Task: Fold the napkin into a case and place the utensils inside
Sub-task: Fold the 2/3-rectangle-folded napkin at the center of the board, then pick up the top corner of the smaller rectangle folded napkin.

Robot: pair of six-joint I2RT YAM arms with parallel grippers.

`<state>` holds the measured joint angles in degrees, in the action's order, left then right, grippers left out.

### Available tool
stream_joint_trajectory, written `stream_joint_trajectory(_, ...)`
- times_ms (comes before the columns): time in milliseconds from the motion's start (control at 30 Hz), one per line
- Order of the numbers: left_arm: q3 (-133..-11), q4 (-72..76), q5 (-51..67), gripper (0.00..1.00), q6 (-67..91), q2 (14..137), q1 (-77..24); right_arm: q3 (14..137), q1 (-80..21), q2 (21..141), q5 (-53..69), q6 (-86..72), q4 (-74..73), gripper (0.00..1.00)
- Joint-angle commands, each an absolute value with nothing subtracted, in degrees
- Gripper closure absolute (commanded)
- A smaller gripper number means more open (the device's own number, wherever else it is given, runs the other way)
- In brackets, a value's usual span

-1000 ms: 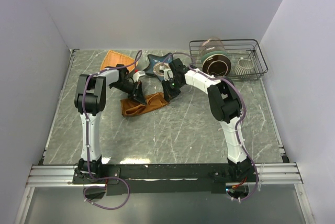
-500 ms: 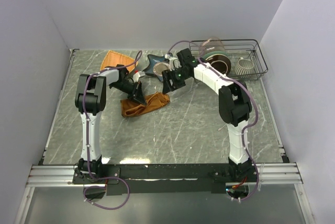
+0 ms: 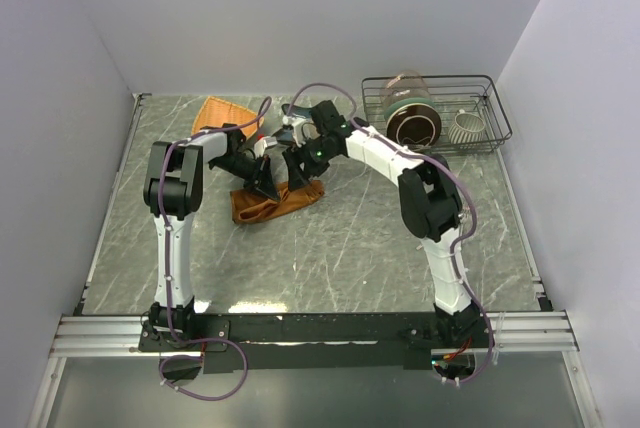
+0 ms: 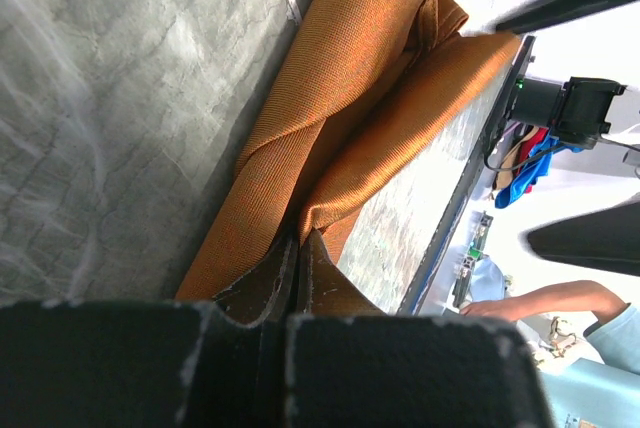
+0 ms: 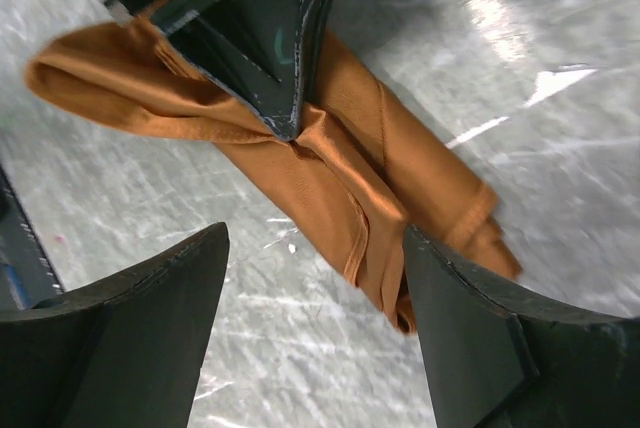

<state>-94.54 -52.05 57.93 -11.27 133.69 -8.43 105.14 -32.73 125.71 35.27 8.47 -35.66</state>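
Note:
The rust-orange napkin (image 3: 262,207) lies on the table folded into a long, loose bundle, with a raised crease along its length (image 4: 340,98). My left gripper (image 3: 268,186) is shut on that crease, pinching the cloth between its fingertips (image 4: 298,240). My right gripper (image 3: 300,170) hovers open just above the bundle's right end. In the right wrist view its two fingers straddle the napkin (image 5: 330,178) without touching it, and the left gripper's dark fingers (image 5: 265,58) show at the top. The utensils are partly in view at the top right of the left wrist view.
A lighter orange woven triangular plate (image 3: 220,110) lies at the back left. A wire rack (image 3: 497,120) at the back right holds a glass jar (image 3: 404,88), a brown round dish (image 3: 415,126) and a white cup (image 3: 465,126). Grey walls close in three sides.
My right gripper has opened, lifted off the napkin's right end and swung left, now over the bundle close to the left gripper. The left gripper has kept its pinch.

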Motion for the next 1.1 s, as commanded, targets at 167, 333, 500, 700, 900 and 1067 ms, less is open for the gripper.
stream_joint_trajectory(167, -94.5, -51.7, 53.6, 0.99, -14.0, 135.4, -8.3, 105.2, -33.1, 127.9, 33.0, 11.1, -33.5, 0.27)
stream_joint_trajectory(333, -94.7, -52.1, 53.4, 0.99, -14.6, 135.4, -8.3, 104.4, -32.5, 126.4, 33.0, 10.1, -32.1, 0.29)
stream_joint_trajectory(500, -94.7, -52.0, 53.4, 0.99, -14.5, 135.5, -8.3, 107.0, -31.5, 125.4, 34.0, 8.1, -31.0, 0.23)
stream_joint_trajectory(700, -95.1, -51.8, 53.3, 0.99, -14.1, 135.8, -8.3, 112.0, -32.3, 128.5, 34.8, 5.1, -31.0, 0.19)
stream_joint_trajectory(900, -95.3, -51.9, 53.3, 0.99, -14.0, 135.9, -8.3, 111.4, -32.8, 130.6, 35.2, 3.8, -30.2, 0.18)
stream_joint_trajectory(1067, -95.4, -51.8, 53.3, 0.99, -13.8, 135.8, -8.3, 108.5, -32.8, 130.9, 34.4, 4.0, -29.1, 0.18)
